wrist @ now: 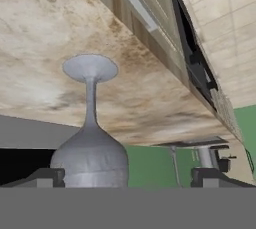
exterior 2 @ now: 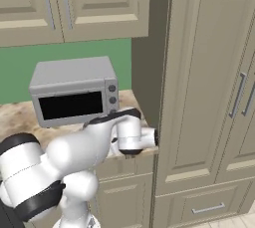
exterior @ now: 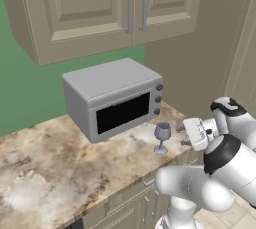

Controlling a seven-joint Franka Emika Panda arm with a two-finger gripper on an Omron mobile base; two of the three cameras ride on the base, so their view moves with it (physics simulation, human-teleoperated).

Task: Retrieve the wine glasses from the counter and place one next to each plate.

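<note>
One grey-blue wine glass (exterior: 162, 138) stands upright on the tan marbled counter (exterior: 60, 168), just right of the microwave's front corner. My gripper (exterior: 181, 136) sits level with the glass bowl, close on its right, fingers pointing at it and spread open. The hand view is rolled over, so the wine glass (wrist: 90, 158) appears foot-up against the counter (wrist: 45, 28). Its bowl lies still ahead of my fingertips (wrist: 50, 177), nearer the left one, and nothing is gripped by the gripper (wrist: 127, 178). The plates are out of view.
A grey microwave (exterior: 112, 98) stands on the counter just left of the glass. Beige wall cabinets (exterior: 100, 8) hang above. A tall pantry cabinet (exterior 2: 209, 97) closes off the counter's right end. Open worktop stretches to the left front.
</note>
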